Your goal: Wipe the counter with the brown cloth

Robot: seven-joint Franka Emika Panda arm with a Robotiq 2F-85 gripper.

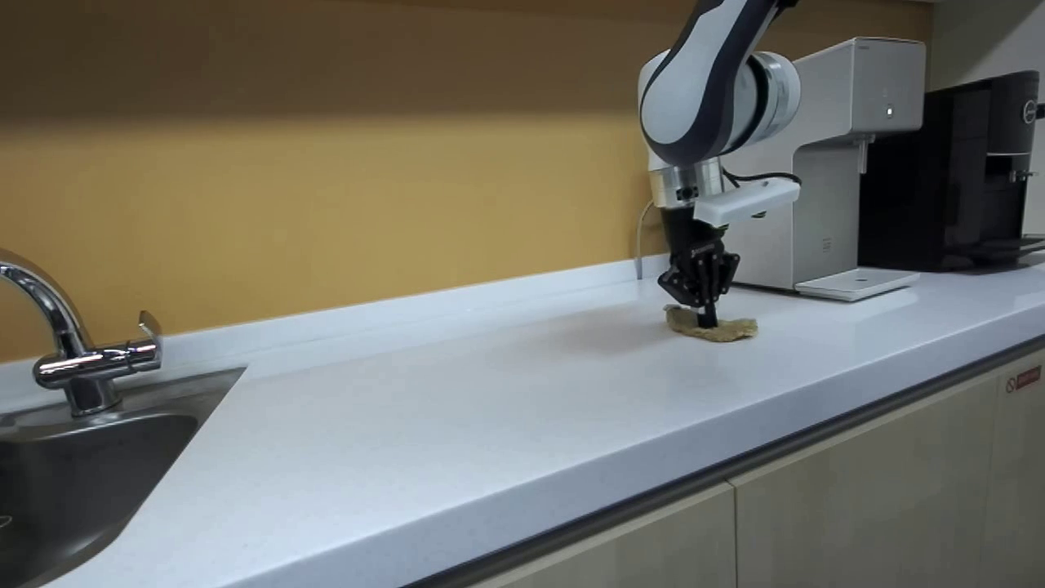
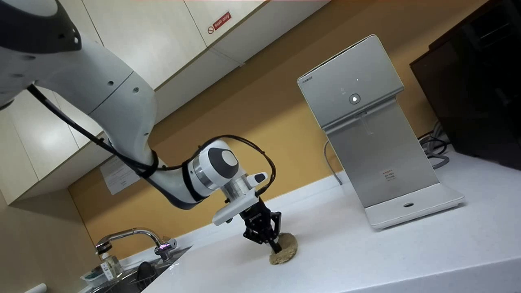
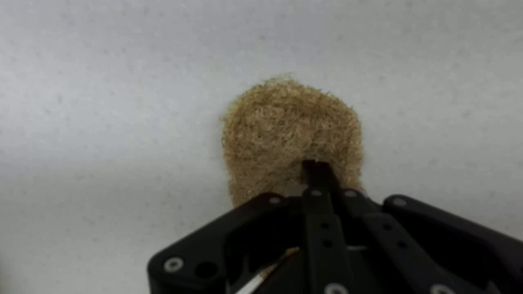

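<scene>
End effector point(image 1: 708, 316) points down, jaws together, tips on the cloth point(image 3: 278, 134); can't tell if any is pinched. Cloth lies on the table point(image 1: 424, 433) under the tips. Dispenser point(image 2: 378, 150) near on one side, black machine point(image 1: 939, 180) past it. Sink point(image 1: 90, 482) and tap point(image 1: 90, 366) well apart, on the other side.

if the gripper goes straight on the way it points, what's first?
The brown cloth, right under the gripper; then probably the counter beneath. Whether the gripper pinches the cloth isn't clear.
</scene>
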